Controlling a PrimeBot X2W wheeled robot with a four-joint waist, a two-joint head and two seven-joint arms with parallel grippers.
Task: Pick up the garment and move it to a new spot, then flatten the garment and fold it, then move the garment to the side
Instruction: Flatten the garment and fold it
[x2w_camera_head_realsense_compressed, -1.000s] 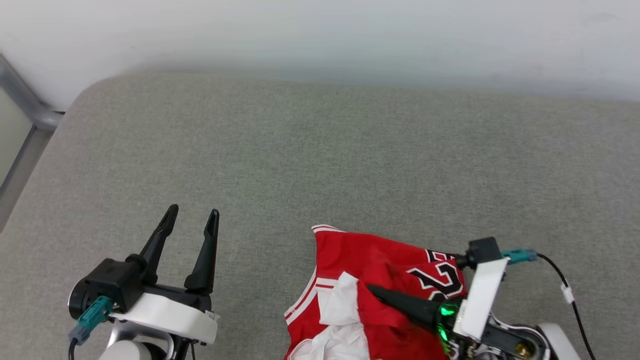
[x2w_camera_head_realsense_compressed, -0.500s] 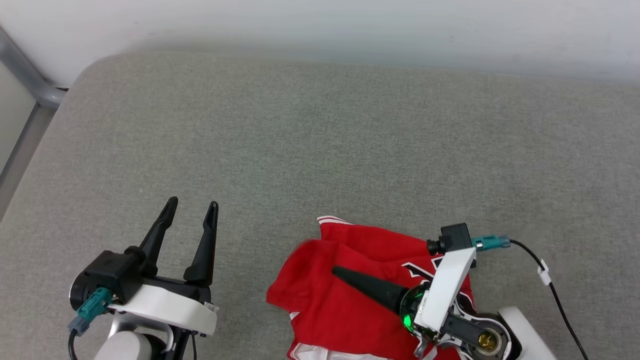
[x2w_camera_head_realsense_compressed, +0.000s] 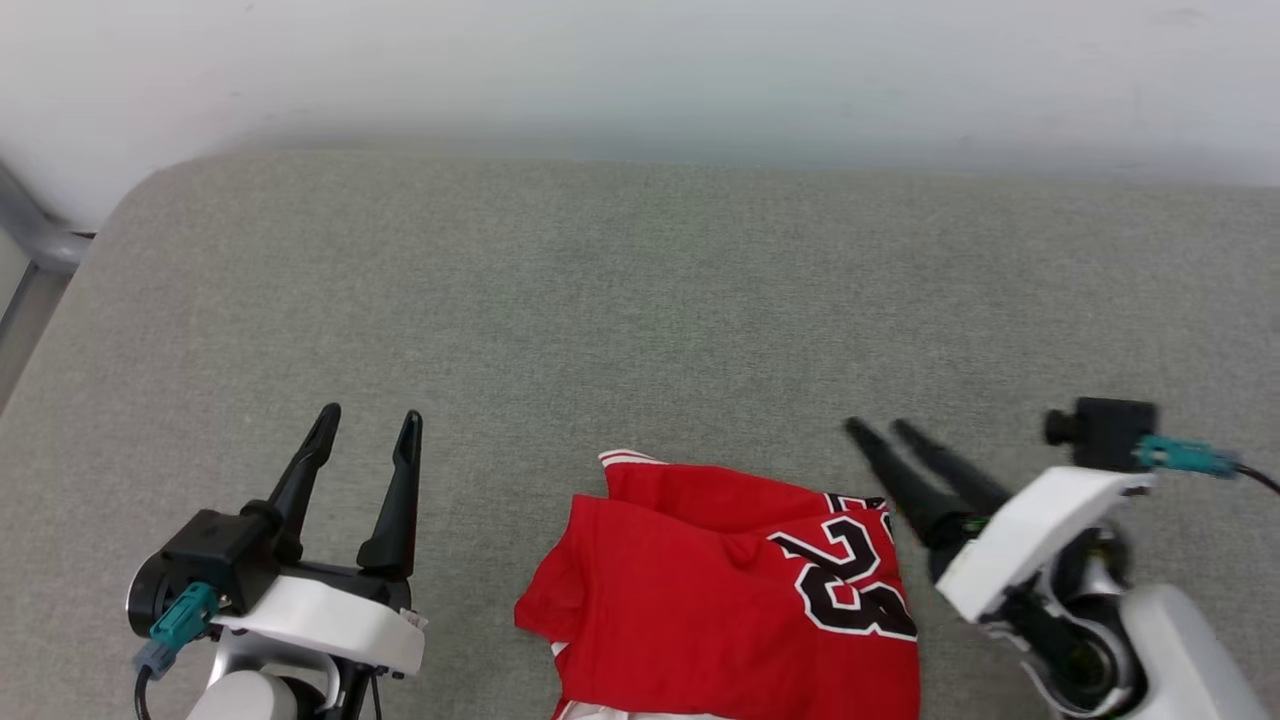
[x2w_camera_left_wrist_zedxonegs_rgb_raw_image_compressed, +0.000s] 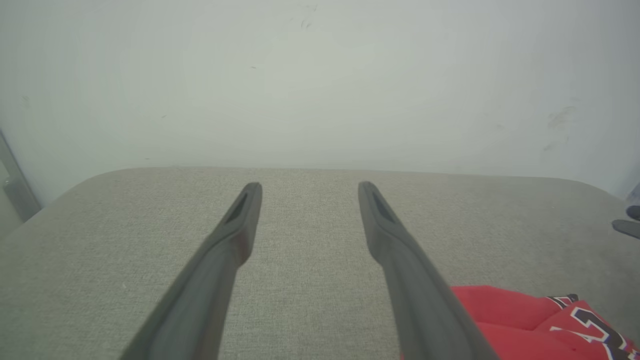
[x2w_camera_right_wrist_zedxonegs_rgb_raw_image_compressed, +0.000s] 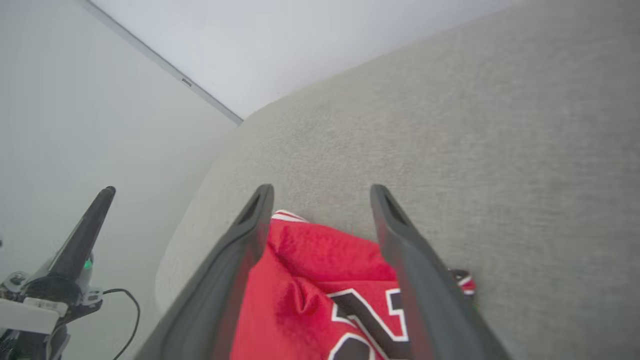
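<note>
Head view puts the garment (x2w_camera_head_realsense_compressed: 720, 590) on the near part of a grey cushion (x2w_camera_head_realsense_compressed: 640, 300), between the two arms and closer to the right one, its near end cut off by the picture's edge. It lies number side up, rumpled, with a flap doubled over on its left and a strip of striped trim showing at the far left corner.

The right gripper (x2w_camera_head_realsense_compressed: 876, 425) is spread and empty, its fingertips just beside the garment's far right corner. The left gripper (x2w_camera_head_realsense_compressed: 370, 413) is also spread wide, empty, well to the left of the cloth.

The work in hand looks like folding. A good way would be to pinch all the layers at two corners of one edge, one per arm, and lay them over low across the cloth — grabbing a single layer would only pull the fold open.

The cushion is coarse-woven and broad, with plenty of bare fabric on the far side. A pale wall (x2w_camera_head_realsense_compressed: 640, 70) rises behind it, and a metal bar (x2w_camera_head_realsense_compressed: 40, 240) stands at the far left.
</note>
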